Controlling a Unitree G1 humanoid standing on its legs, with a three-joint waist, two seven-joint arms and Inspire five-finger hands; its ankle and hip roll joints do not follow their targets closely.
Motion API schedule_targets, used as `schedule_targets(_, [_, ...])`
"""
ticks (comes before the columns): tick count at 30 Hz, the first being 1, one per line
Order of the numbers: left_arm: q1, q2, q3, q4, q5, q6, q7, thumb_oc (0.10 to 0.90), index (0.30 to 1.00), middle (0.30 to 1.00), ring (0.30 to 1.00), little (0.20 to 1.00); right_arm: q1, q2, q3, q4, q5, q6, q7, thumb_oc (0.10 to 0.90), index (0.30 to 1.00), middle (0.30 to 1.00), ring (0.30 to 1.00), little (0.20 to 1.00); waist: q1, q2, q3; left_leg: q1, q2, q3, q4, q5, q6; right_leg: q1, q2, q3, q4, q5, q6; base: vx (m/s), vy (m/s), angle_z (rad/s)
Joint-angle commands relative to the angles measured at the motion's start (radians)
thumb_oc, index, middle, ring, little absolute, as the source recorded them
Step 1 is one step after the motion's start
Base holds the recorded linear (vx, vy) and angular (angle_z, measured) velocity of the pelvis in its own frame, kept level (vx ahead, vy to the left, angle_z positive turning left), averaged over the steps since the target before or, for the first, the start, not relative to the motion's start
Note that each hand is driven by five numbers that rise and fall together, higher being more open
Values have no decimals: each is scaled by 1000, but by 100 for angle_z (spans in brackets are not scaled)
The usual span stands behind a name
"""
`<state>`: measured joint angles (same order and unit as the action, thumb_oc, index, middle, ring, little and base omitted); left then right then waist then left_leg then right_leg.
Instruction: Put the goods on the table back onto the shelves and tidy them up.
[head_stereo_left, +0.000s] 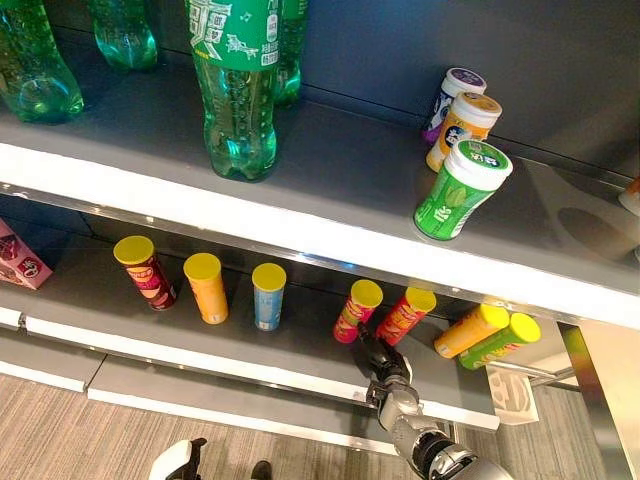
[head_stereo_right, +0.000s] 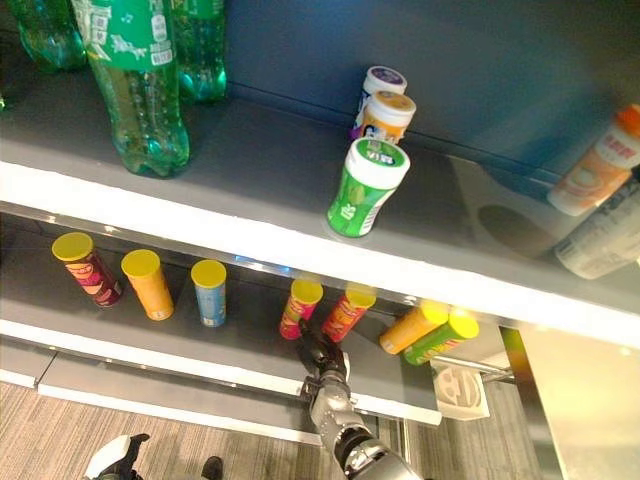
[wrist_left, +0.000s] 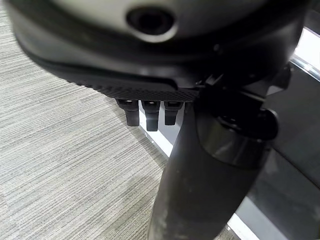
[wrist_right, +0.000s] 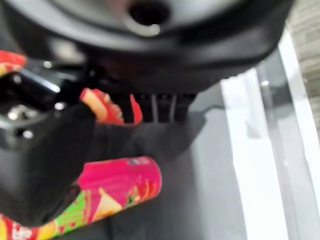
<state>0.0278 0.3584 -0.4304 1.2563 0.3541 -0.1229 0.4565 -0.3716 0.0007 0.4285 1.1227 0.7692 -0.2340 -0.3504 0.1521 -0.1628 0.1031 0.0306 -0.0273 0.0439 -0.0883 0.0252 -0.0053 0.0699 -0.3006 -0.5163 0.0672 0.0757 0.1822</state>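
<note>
Two red cans (head_stereo_left: 357, 310) flank the right hand (head_stereo_left: 378, 362) near the shelf edge (head_stereo_left: 300, 372).

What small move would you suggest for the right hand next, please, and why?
Probably ease the right hand straight back off the lower shelf. It sits between the pink can and the red can, both standing in the row; whether its fingers grip either is unclear.

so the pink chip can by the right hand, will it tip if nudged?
Probably. The pink chip can is tall and narrow, so a high push from the right hand could topple it. Once down, its round body would likely roll toward the red chip can close beside it.
</note>
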Motion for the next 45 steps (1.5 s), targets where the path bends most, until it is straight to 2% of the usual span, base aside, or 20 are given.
schedule_targets(1, [-58,27,-14,46,-17,7,65,800,900,900,900,900,-75,91,29,-35,1,-6,39,800,900,900,900,900,54,-28,7,-22,-9,11,1,-70,-11,-8,-126,14,-70,353,80,0,0,0])
schedule_targets(28, [-84,23,-21,45,-28,10,74,800,900,900,900,900,-40,121,174,-92,-98,18,83,800,900,900,900,900,45,-25,15,-10,-9,15,1,-77,-8,-12,-130,17,-64,350,80,0,0,0])
schedule_targets(41, [-90,29,-15,42,-35,7,76,800,900,900,900,900,-35,134,177,-94,-73,20,99,800,900,900,900,900,44,-21,17,-6,-12,16,1,-77,-6,-13,-132,20,-61,359,80,0,0,0])
schedule_targets(45, [-90,32,-17,35,-34,5,74,800,900,900,900,900,-29,138,211,-114,-78,28,122,800,900,900,900,900,45,-20,18,-4,-11,17,1,-78,-6,-13,-134,22,-60,361,80,0,0,0])
